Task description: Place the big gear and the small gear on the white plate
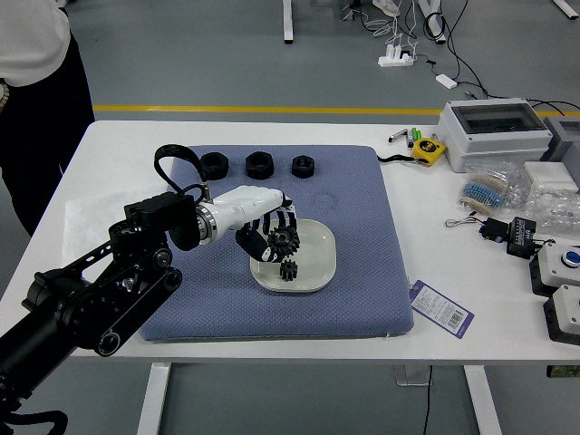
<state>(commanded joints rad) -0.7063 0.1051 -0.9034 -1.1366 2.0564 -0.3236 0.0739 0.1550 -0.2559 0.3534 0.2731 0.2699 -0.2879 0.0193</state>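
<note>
My left hand [268,237] reaches in from the left and grasps the big gear [284,241], a black toothed wheel, over the left part of the white plate [319,263]. Part of the plate's upper left is hidden by the hand and gear. The small gear [288,270], also black, lies on the plate just below the big gear in the picture. Whether the big gear touches the plate cannot be told. My right hand is out of view.
Three black nuts stand in a row at the back of the blue mat [362,308]. To the right are a purple tag [441,309], a yellow tape measure [428,150] and a white-grey box [494,131]. A person stands at the far left, hands not visible.
</note>
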